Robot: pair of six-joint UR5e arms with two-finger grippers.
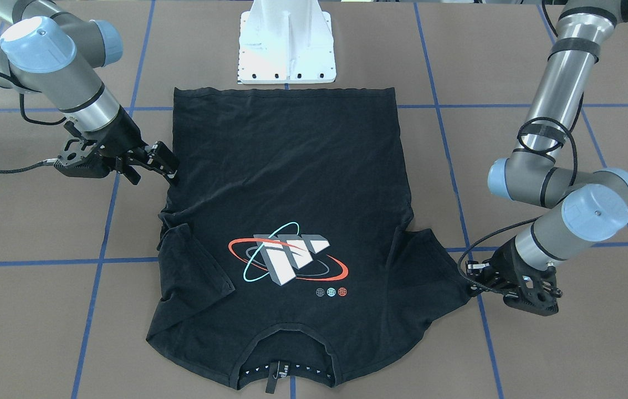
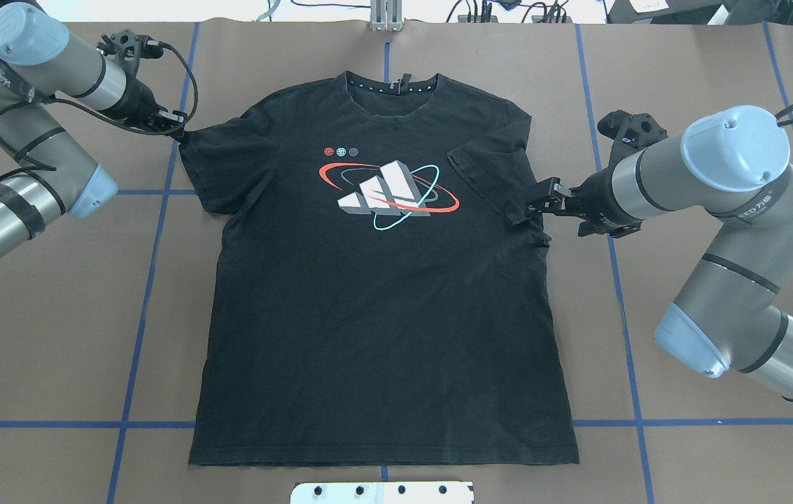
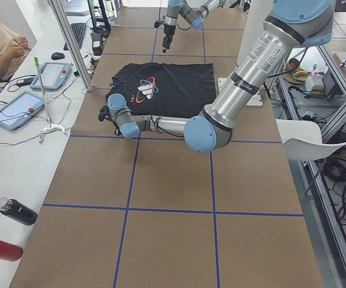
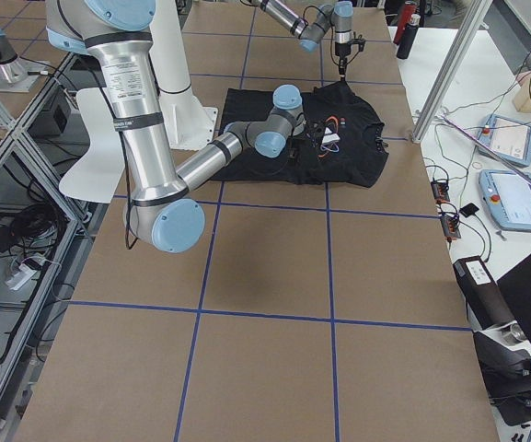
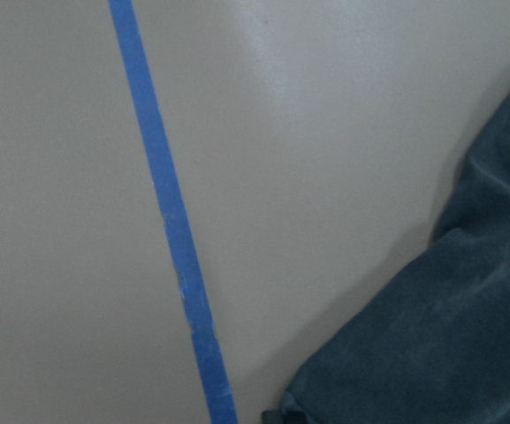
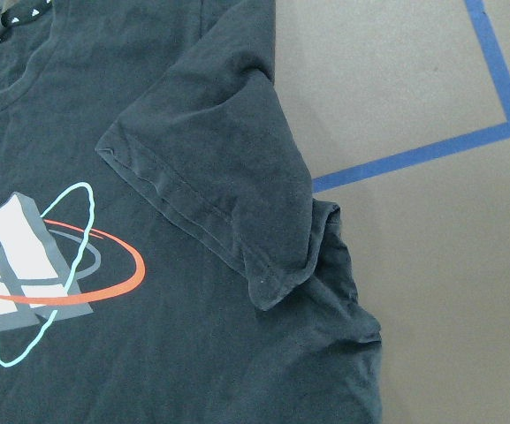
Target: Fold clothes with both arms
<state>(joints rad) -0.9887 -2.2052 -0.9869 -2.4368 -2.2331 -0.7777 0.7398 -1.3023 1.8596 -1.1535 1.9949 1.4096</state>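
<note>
The black T-shirt (image 2: 382, 315) is spread flat, graphic up, on the brown table (image 2: 53, 315). Its collar is fully visible in the front-facing view. The left gripper (image 2: 178, 129) is lowered to a sleeve tip (image 2: 192, 141), but its grip cannot be made out. The right gripper (image 2: 535, 204) is held spread beside the folded-in sleeve (image 2: 487, 175).

Bright even overhead light, soft faint shadows, mild glare and blur in left wrist view

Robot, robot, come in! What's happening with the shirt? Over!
Left gripper at left sleeve tip, right gripper at T-shirt edge by right sleeve; grips unclear. T-shirt flat, graphic up, right sleeve folded in. Nothing on it. Over.
</note>
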